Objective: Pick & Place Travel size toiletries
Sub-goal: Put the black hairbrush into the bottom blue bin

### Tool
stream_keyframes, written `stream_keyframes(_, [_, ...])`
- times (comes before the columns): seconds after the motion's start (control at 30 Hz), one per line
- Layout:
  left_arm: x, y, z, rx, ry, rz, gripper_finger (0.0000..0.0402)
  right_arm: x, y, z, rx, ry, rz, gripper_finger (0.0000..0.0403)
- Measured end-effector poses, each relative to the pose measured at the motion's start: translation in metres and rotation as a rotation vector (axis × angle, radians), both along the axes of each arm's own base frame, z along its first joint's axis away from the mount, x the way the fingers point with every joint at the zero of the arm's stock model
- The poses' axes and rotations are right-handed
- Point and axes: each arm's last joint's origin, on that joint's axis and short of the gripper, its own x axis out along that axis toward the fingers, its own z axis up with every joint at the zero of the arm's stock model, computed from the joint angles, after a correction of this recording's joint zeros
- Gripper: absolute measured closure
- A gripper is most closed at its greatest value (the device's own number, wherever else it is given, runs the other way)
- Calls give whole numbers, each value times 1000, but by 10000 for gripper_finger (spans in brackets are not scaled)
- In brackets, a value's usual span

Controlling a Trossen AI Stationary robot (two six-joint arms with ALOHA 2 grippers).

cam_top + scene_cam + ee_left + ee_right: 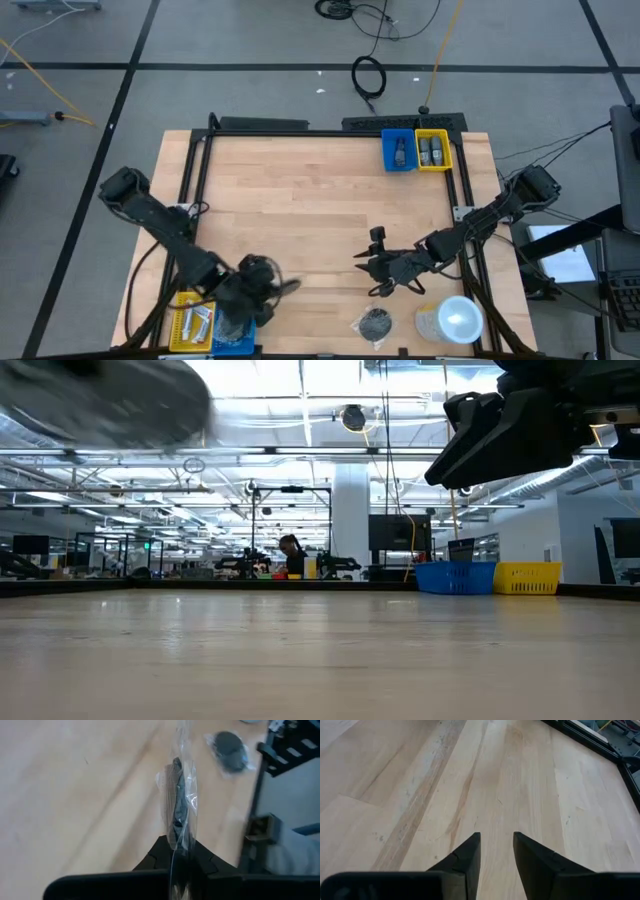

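Light wooden butcher-block table [320, 210] with black metal frame rails [200, 160] along its edges. Far right corner: blue plastic bin [399, 151] and yellow plastic bin [433, 150] side by side, touching, small dark grey bottles inside each. Near left corner: second yellow bin [192, 322] holding small white tubes, second blue bin [236, 340] just beside it. Near right: dark round disc in clear wrap [375, 322] lying flat on the wood, large white-lidded cup [458, 320] near it.
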Motion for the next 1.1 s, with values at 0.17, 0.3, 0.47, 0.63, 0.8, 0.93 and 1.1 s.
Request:
stream_keyframes(0.17, [-27,-23,9,-114,-19,13,390,0,0,0,8,0,-5,297])
stream_keyframes(0.3, [-47,-39,10,-162,-53,56,390,0,0,0,25,2,-16,296])
stream_keyframes(0.47, [-73,-52,9,-214,-65,126,390,0,0,0,40,2,-23,294])
stream_keyframes(0.63, [-96,-60,5,-307,-20,216,390,0,0,-1,50,2,-29,293])
stream_keyframes(0.8, [-111,-67,-1,-369,13,289,390,0,0,-1,50,3,-29,293])
stream_keyframes(0.93, [-122,-72,-9,-379,49,330,390,-1,0,-1,47,8,-29,295])
stream_keyframes(1.1, [-137,-78,-15,-428,117,372,390,-1,0,-1,46,10,-29,297])
